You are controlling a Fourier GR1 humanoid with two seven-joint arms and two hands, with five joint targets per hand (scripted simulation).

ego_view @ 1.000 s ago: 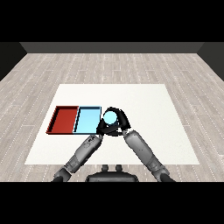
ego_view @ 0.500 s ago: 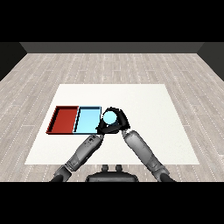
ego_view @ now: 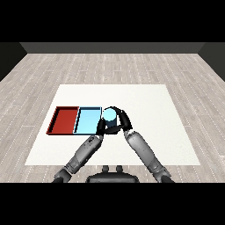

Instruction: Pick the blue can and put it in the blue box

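Observation:
The blue can (ego_view: 108, 116) shows its light blue top just off the right edge of the light blue tray (ego_view: 86, 121). My right hand (ego_view: 120, 121) is curled round the can from the right and behind. My left hand (ego_view: 101, 128) sits close against the can's left side, at the tray's right rim; its fingers are hidden. The red tray (ego_view: 64, 119) lies to the left of the blue one, and both trays hold nothing.
Both trays lie side by side at the left middle of the white table (ego_view: 145, 103). The two grey forearms come in from the lower corners and meet at the can.
The can has shifted slightly left, closer to the blue tray. The left hand has barely moved.

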